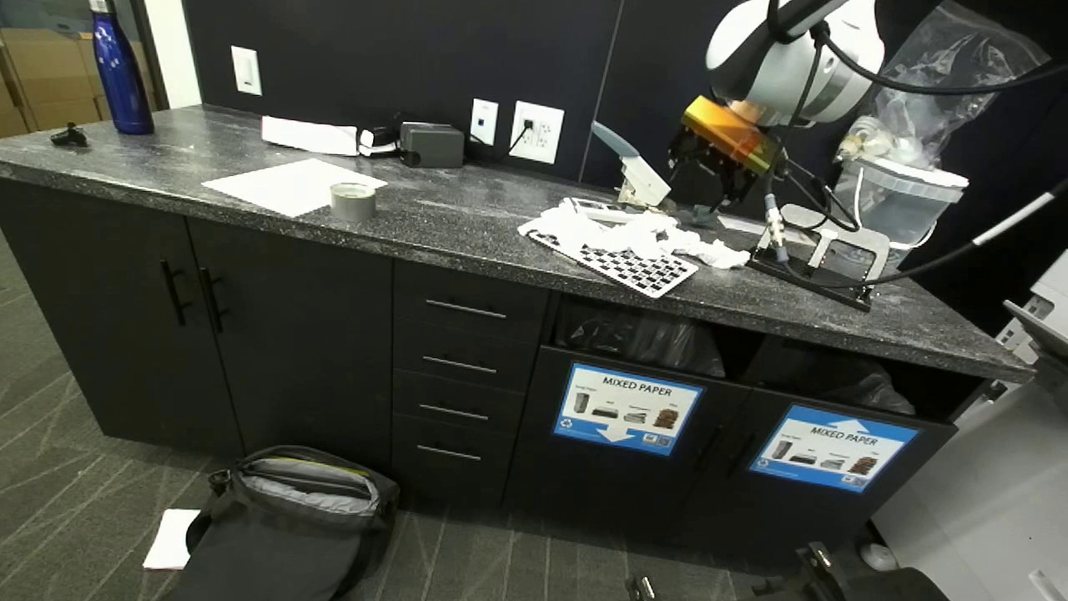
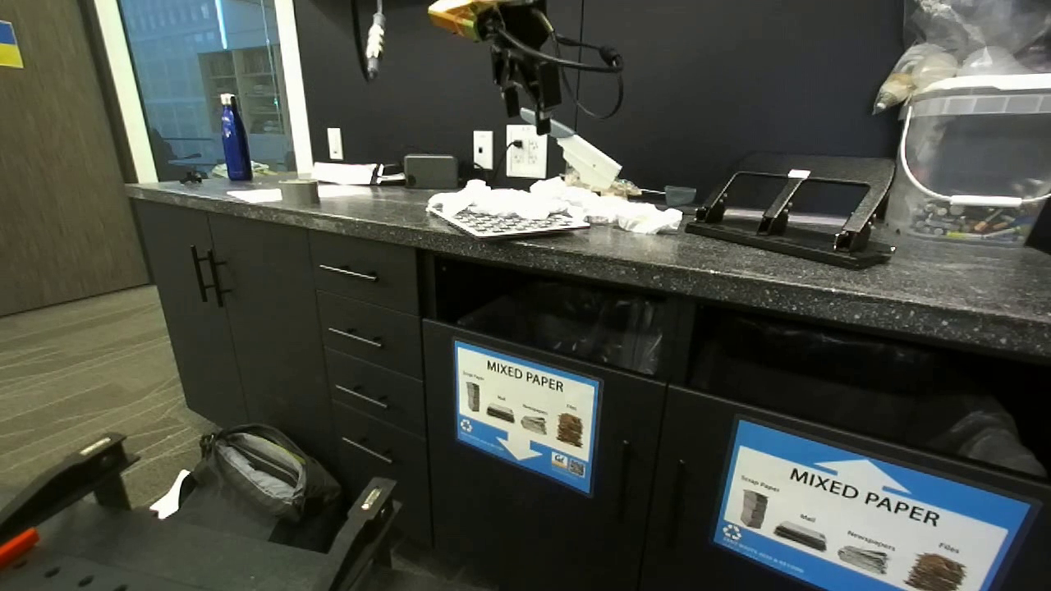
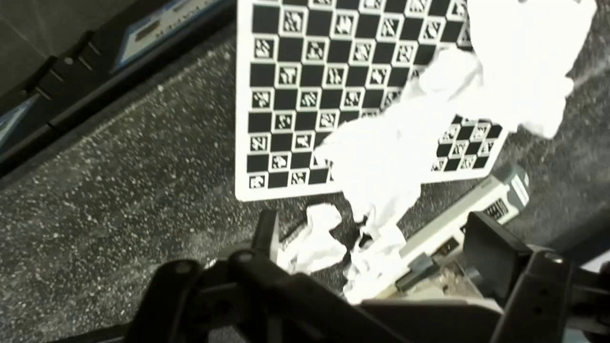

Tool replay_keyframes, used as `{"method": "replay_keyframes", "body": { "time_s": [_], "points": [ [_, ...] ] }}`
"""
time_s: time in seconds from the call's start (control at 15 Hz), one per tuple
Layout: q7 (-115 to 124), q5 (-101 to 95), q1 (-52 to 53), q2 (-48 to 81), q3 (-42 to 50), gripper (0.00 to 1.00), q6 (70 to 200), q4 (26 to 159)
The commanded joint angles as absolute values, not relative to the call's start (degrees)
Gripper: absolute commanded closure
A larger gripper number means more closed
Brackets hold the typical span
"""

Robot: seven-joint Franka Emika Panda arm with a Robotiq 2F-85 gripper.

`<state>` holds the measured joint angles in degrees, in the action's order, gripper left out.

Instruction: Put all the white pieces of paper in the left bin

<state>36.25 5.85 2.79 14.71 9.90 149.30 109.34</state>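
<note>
Crumpled white paper pieces [image 1: 576, 224] [image 2: 493, 199] lie bunched on and beside a black-and-white checkered board [image 1: 647, 271] [image 2: 513, 224] on the counter. In the wrist view the paper [image 3: 391, 157] covers part of the board [image 3: 290, 95], with a separate piece [image 3: 317, 243] near a finger. A flat white sheet [image 1: 288, 185] lies farther left. My gripper [image 1: 705, 185] [image 2: 527, 119] is above the paper, apart from it. In the wrist view the gripper [image 3: 379, 243] is open with nothing held. The left bin [image 1: 659, 340] [image 2: 591, 328] is a bagged opening under the counter; its inside is mostly hidden.
A white tool with a grey end [image 1: 641, 177] [image 2: 587, 160] tilts up behind the paper. A laptop stand [image 1: 834, 238] [image 2: 788, 205] and clear bucket [image 1: 909, 200] [image 2: 977, 160] stand right. A tape roll [image 1: 353, 203] is left. The right bin [image 1: 843, 380] adjoins the left.
</note>
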Motion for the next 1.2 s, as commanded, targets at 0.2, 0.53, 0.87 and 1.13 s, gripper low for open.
{"method": "replay_keyframes", "body": {
  "time_s": [0.2,0.53,0.87,1.13],
  "points": [
    [56.13,-2.89,1.99,29.42,16.42,0.00,138.36,85.63],
    [54.58,2.96,-5.15,39.31,12.68,0.00,121.95,71.60],
    [56.98,8.61,-10.12,48.72,10.47,0.00,120.15,58.45],
    [59.18,9.26,-12.15,56.00,10.36,0.00,118.21,49.20]
  ]
}}
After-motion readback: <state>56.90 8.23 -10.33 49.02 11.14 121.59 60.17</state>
